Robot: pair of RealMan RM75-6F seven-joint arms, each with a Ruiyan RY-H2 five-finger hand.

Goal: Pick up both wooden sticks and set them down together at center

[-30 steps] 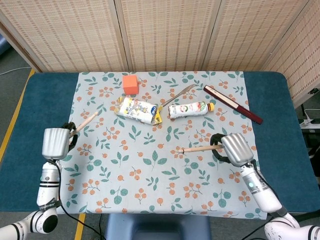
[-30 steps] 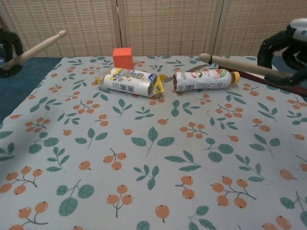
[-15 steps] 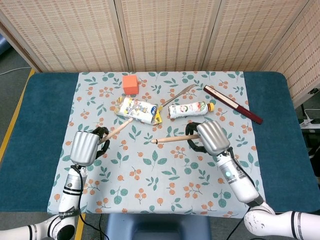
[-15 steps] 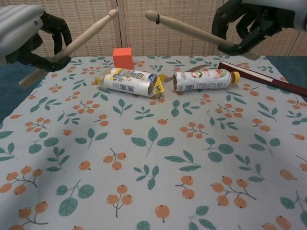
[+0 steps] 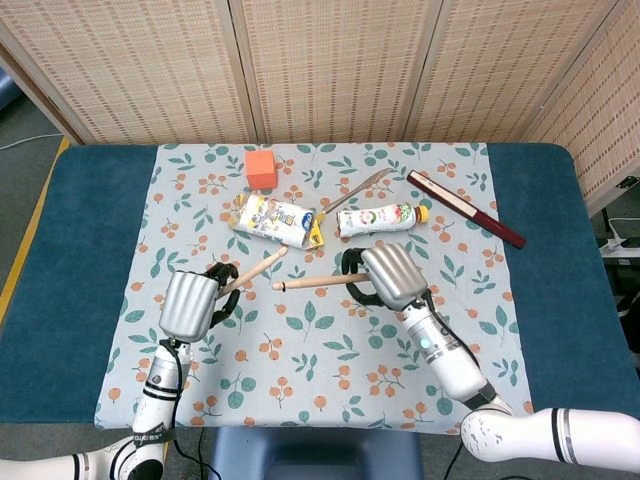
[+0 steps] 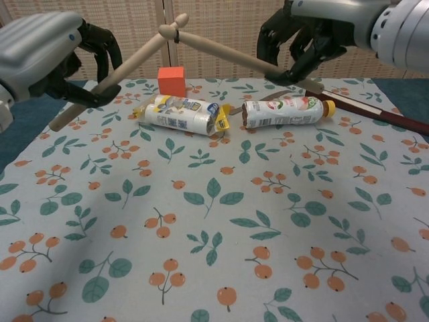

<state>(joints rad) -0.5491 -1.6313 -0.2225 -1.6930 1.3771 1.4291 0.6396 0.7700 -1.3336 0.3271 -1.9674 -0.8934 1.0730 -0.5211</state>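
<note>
My left hand (image 5: 192,302) (image 6: 50,57) grips one wooden stick (image 5: 257,270) (image 6: 127,67), which slants up and to the right above the cloth. My right hand (image 5: 388,277) (image 6: 308,37) grips the other wooden stick (image 5: 315,283) (image 6: 224,57), which points left. Both sticks are held in the air over the middle of the table. In the chest view their tips cross near the top centre; in the head view the tips lie close together, slightly apart.
On the floral cloth (image 5: 320,340) lie a plastic-wrapped pack of white rolls, a lying yoghurt bottle (image 5: 378,218) (image 6: 285,111), an orange block (image 5: 261,168) (image 6: 171,80), a knife (image 5: 358,188) and a dark red flat bar (image 5: 465,208) at the right back.
Both hands have moved inward toward the table's middle, carrying their sticks. The stick tips, apart before, have come together.
</note>
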